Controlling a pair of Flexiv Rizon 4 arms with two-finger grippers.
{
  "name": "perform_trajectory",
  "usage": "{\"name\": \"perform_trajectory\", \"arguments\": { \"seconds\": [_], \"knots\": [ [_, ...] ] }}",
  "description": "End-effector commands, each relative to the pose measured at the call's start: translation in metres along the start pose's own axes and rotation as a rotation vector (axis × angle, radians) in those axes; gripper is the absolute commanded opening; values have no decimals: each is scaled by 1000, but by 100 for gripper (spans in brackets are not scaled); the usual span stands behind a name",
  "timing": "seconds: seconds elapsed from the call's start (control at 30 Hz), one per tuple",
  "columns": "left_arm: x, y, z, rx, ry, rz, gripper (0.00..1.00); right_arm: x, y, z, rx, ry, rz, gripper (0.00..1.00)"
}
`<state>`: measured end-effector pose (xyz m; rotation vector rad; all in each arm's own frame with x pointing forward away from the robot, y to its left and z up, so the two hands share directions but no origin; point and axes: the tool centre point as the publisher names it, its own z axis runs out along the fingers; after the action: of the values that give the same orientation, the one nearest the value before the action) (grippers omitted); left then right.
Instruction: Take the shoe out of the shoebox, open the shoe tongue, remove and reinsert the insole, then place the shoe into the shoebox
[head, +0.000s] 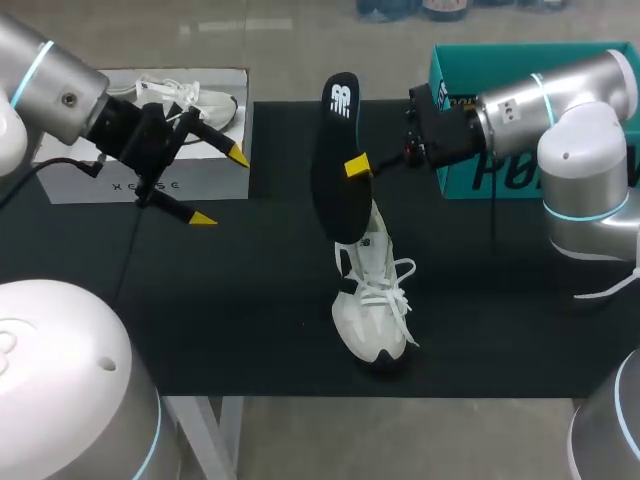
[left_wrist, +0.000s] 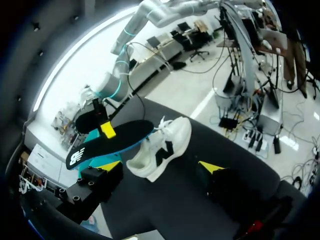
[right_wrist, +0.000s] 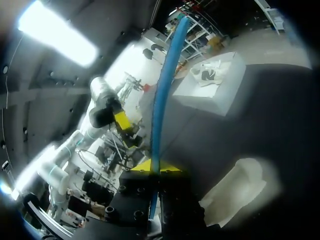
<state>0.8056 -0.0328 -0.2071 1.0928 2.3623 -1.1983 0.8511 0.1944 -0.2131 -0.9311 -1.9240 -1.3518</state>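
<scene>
The right gripper (head: 358, 166) is pinching the black insole (head: 335, 150) mid-length, lengthwise beyond the white shoe's (head: 372, 300) heel, logo end pointing away from it. The left gripper (head: 220, 188) is hanging wide open and empty, well left of the shoe.

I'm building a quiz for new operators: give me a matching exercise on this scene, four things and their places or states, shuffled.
1 insole
2 shoe outside the boxes
3 left hand
4 teal shoebox

A open, empty
B on the black mat
C at the mat's far right corner
D gripped by the right hand

Pairs: 1-D, 2-B, 3-A, 4-C
</scene>
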Motion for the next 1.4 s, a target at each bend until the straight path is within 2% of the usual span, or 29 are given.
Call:
{"name": "perform_trajectory", "arguments": {
  "seconds": [0.03,0.23,0.47,0.63,1.1,1.4],
  "knots": [
    [0,0,0,-3,2,0,100,-13,4,4,-17,5,-7,0],
    [0,0,0,-3,2,0,100,-25,15,2,-44,-18,-57,0],
    [0,0,0,-3,2,0,100,-53,23,-14,-96,-16,-89,0],
    [0,0,0,-3,2,0,100,-68,29,-21,-90,-26,-94,0],
    [0,0,0,-3,2,0,100,-98,20,-18,-86,-32,-117,0],
    [0,0,0,-3,2,0,100,-108,2,-18,-101,-33,-117,0]
  ]
}}
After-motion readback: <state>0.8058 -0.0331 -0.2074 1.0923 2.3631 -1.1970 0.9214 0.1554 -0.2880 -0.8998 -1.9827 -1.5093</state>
